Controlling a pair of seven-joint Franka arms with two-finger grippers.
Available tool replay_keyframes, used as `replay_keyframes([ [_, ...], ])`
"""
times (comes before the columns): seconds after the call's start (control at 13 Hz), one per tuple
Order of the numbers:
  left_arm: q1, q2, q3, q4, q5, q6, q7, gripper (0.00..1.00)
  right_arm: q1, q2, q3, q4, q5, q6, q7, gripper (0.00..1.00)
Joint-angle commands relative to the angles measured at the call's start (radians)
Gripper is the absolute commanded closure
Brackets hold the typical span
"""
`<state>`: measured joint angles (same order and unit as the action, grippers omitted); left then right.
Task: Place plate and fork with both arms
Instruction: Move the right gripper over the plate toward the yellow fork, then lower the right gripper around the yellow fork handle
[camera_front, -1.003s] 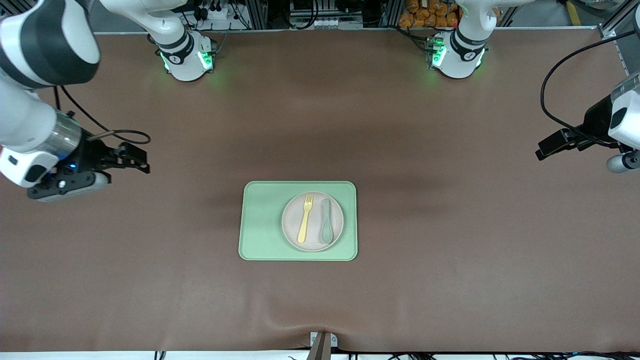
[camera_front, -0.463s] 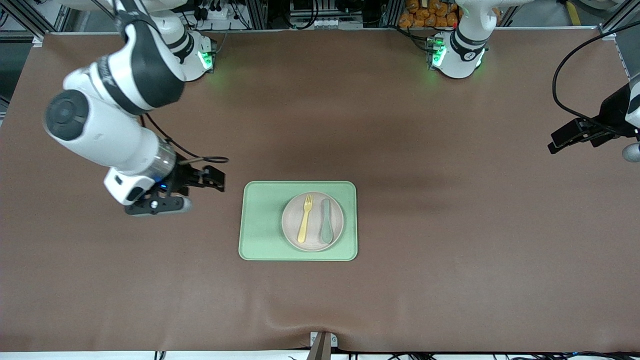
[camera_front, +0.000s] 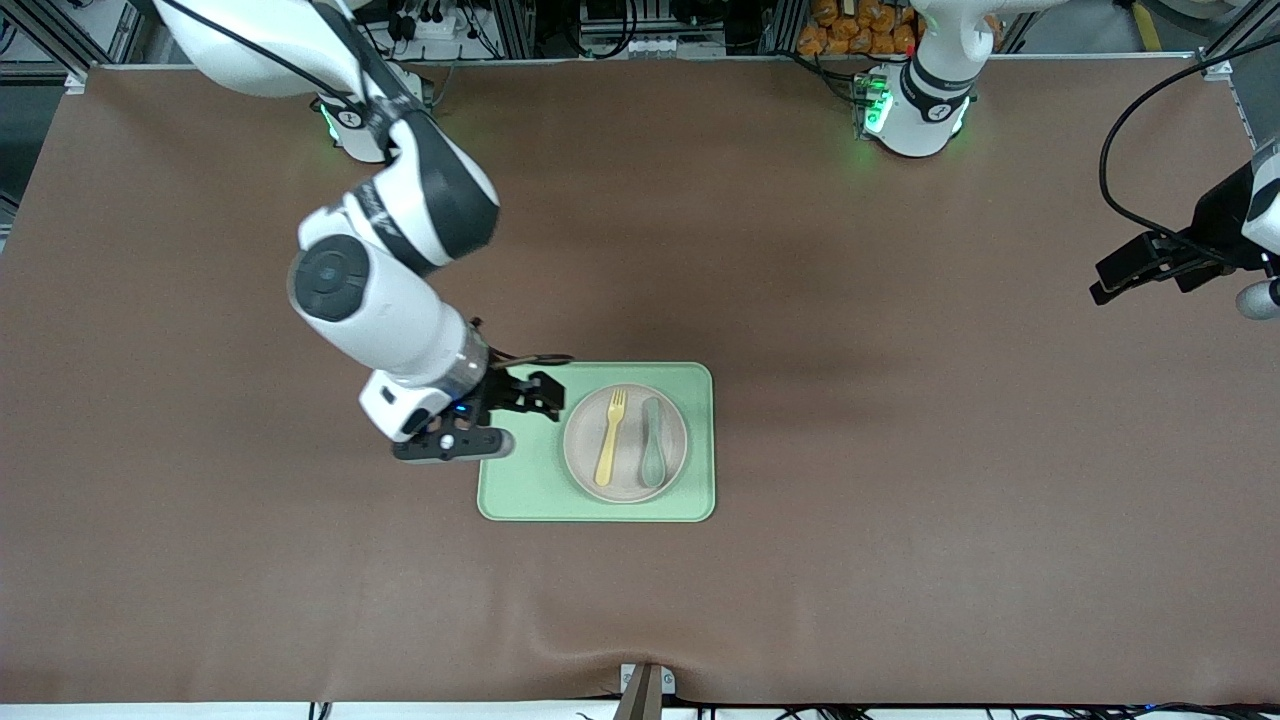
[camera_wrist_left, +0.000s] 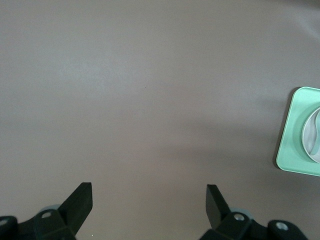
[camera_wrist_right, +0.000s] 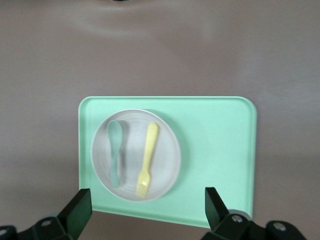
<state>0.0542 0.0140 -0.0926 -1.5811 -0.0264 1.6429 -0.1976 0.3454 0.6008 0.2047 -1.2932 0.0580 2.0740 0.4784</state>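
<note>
R gripper (camera_front: 490, 415) over tray (camera_front: 520, 480) edge.

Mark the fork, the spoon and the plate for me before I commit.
fork (camera_front: 609, 437), front view, middle of its yellow handle.
spoon (camera_front: 652, 440), front view, middle of its grey-green handle.
plate (camera_wrist_right: 167, 155), right wrist view, bare surface beside the fork.

High front overview, wrist views looking down, sharing tray (camera_front: 520, 480)
</note>
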Motion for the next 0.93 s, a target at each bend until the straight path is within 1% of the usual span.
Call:
replay_keyframes([
  [0.0, 0.001, -0.025, -0.007, -0.014, 0.008, -0.014, 0.009, 0.0, 0.061, 0.138, -0.007, 0.152, -0.062, 0.0, 0.078, 0.0],
  [0.08, -0.004, -0.02, -0.018, -0.016, 0.009, -0.012, 0.007, 0.0, 0.082, 0.181, -0.013, 0.188, -0.102, -0.006, 0.124, 0.02],
  [0.15, -0.002, -0.017, -0.027, -0.014, 0.01, -0.008, 0.009, 0.0, 0.107, 0.218, -0.017, 0.219, -0.127, -0.014, 0.208, 0.07],
  [0.23, -0.002, -0.016, -0.027, -0.011, 0.013, -0.003, 0.009, 0.0, 0.13, 0.262, -0.027, 0.26, -0.132, -0.034, 0.28, 0.13],
  [0.39, -0.004, -0.014, -0.027, -0.01, 0.01, 0.021, 0.009, 0.0, 0.17, 0.324, -0.053, 0.33, -0.132, -0.075, 0.305, 0.19],
  [0.54, -0.002, -0.009, -0.027, -0.01, 0.008, 0.04, 0.009, 0.0, 0.198, 0.341, -0.093, 0.331, -0.132, -0.068, 0.309, 0.21],
  [0.62, -0.002, -0.009, -0.027, -0.01, 0.008, 0.04, 0.01, 0.0, 0.201, 0.343, -0.097, 0.331, -0.132, -0.064, 0.307, 0.26],
  [0.69, -0.002, -0.009, -0.027, -0.008, 0.009, 0.041, 0.01, 0.0, 0.201, 0.355, -0.102, 0.331, -0.132, -0.063, 0.305, 0.28],
  [0.77, -0.004, -0.009, -0.029, -0.008, 0.011, 0.041, 0.01, 0.0, 0.202, 0.364, -0.102, 0.33, -0.142, -0.063, 0.299, 0.32],
  [0.85, -0.004, -0.014, -0.029, -0.01, 0.014, 0.04, 0.01, 0.0, 0.202, 0.375, -0.102, 0.328, -0.171, -0.055, 0.298, 0.32],
])
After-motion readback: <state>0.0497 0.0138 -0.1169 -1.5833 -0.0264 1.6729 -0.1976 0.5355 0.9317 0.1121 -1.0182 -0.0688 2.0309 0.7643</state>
